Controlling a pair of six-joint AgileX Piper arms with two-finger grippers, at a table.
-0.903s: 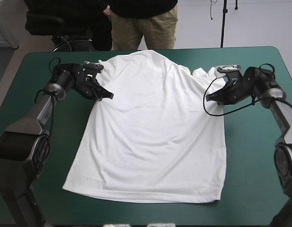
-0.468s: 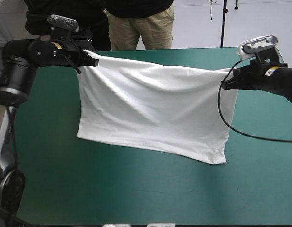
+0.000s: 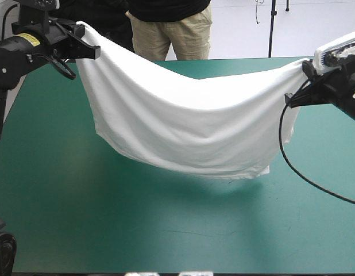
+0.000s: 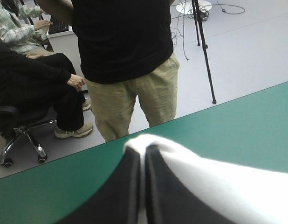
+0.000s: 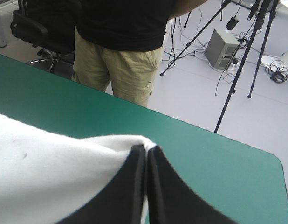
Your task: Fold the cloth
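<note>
so yeah, left end effector (image 3: 88, 49) and right end effector (image 3: 296, 99) are each pinched tight on an upper corner of the T-shirt (image 3: 183, 126), which hangs stretched crosswise between them over the tabletop (image 3: 166, 230), sagging mid-span, neither arm nearer.

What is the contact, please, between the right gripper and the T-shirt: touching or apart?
Touching. The right wrist view shows the right gripper shut on the T-shirt, with white fabric pinched between its jaws and lying over their tips.
</note>
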